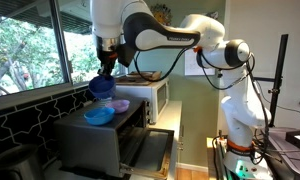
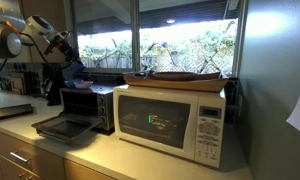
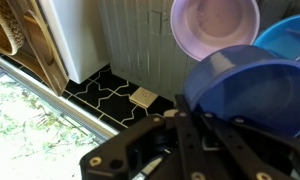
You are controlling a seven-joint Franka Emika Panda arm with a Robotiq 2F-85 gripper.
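My gripper (image 1: 107, 68) is shut on the rim of a dark blue bowl (image 1: 101, 87) and holds it in the air above the black toaster oven (image 1: 95, 140). In the wrist view the held bowl (image 3: 252, 92) fills the lower right, with the gripper fingers (image 3: 190, 130) clamped on its edge. Below it, on top of the oven, lie a light blue bowl (image 1: 99, 115) and a purple bowl (image 1: 120, 105); both also show in the wrist view, the purple bowl (image 3: 215, 25) and the light blue bowl (image 3: 290, 40). In an exterior view the gripper (image 2: 70, 65) hangs over the oven (image 2: 88, 105).
The oven door (image 2: 58, 127) hangs open toward the counter front. A white microwave (image 2: 175, 118) stands beside the oven with a wooden tray (image 2: 185, 76) on top. Windows (image 1: 30, 45) and a black tiled wall (image 3: 110, 95) are close behind.
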